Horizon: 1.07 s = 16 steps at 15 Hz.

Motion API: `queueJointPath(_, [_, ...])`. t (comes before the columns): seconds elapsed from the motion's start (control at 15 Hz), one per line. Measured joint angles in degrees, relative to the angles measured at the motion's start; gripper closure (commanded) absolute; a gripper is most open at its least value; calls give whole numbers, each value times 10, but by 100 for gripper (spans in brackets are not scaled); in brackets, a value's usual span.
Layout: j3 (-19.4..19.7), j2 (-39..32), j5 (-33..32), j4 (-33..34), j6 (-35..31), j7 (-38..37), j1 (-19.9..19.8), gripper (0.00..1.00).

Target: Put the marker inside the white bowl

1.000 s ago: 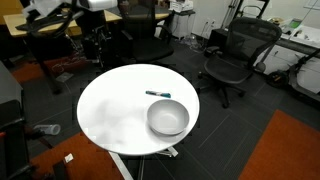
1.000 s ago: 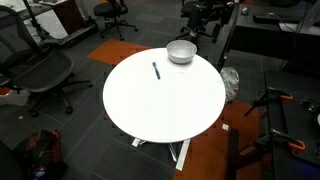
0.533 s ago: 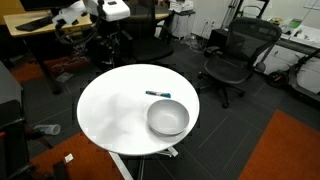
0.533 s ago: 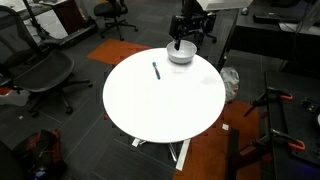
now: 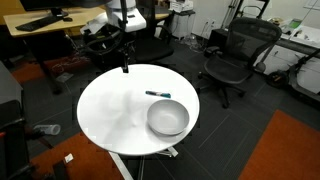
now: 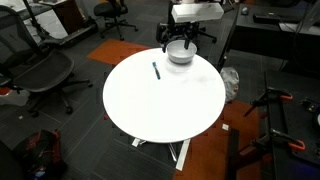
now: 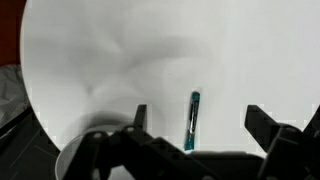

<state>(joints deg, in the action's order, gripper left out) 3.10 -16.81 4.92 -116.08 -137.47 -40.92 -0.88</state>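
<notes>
The marker (image 5: 158,94) is a short dark stick with a teal part, lying flat on the round white table (image 5: 110,115). It also shows in an exterior view (image 6: 156,70) and in the wrist view (image 7: 192,120), between my fingers and below them. The white bowl (image 5: 167,117) stands upright near the table's edge, close to the marker; it shows in an exterior view (image 6: 181,52) too. My gripper (image 5: 124,67) hangs open and empty above the table's edge, apart from the marker. It is seen in an exterior view (image 6: 176,45) over the bowl, and in the wrist view (image 7: 198,118).
Black office chairs (image 5: 232,55) stand around the table, one also in an exterior view (image 6: 35,75). Desks with equipment (image 5: 40,25) stand behind. An orange carpet patch (image 5: 285,150) lies on the dark floor.
My arm has swung in from behind the table's far side and now hangs over the table's edge. The marker and the bowl have not moved.
</notes>
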Motion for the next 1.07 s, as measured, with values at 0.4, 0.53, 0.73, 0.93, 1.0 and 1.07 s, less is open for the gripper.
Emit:
queueJointPath(0.4, [19, -83, 1, 80, -1, 0, 0, 0])
queueJointPath(0.53, [24, -110, 2, 107, -1, 0, 0, 0])
queueJointPath(0.73, [31, -152, 2, 148, -1, 0, 0, 0])
queueJointPath(0.93, [35, -191, 2, 185, -1, 0, 0, 0])
queueJointPath(1.0, [35, -203, 2, 197, -1, 0, 0, 0])
queueJointPath(1.07, [36, -215, 2, 209, -1, 0, 0, 0])
